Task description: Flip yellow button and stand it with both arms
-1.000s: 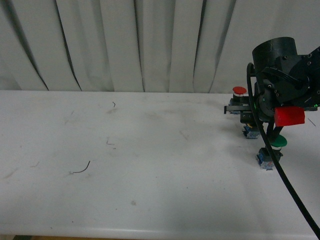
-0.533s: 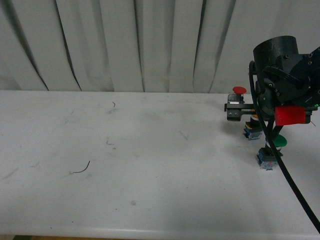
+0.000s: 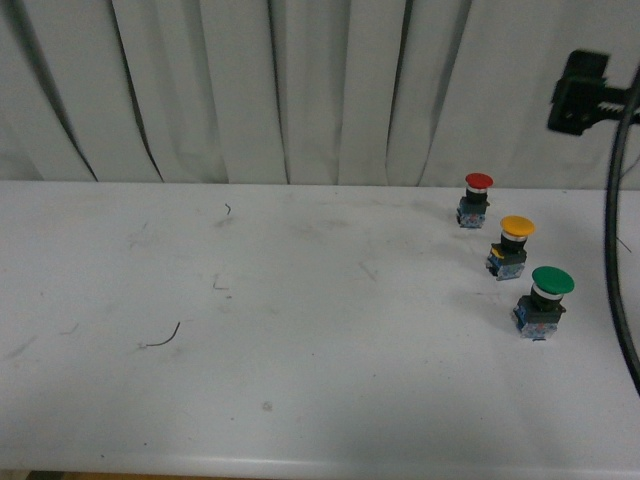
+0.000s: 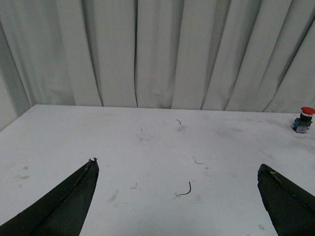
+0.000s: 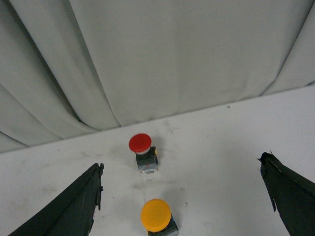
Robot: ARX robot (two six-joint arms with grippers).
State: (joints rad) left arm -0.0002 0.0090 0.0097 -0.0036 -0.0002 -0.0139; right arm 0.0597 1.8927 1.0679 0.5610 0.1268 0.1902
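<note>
Yellow button (image 3: 516, 228) upright, one red button (image 3: 478, 182), one green button (image 3: 552, 281), both tools spread wide, empty

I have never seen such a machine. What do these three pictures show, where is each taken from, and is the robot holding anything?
It is a robot with two arms, each ending in a gripper. The front view looks from the robot's body over a white table. On it stand three push buttons, caps up: a red button, the yellow button and a green button. The black part at the upper right is the right gripper, raised above the table. The other two pictures come from cameras on the wrists; the dark wedges are the fingers of the left gripper and right gripper. Both are open and hold nothing.
</note>
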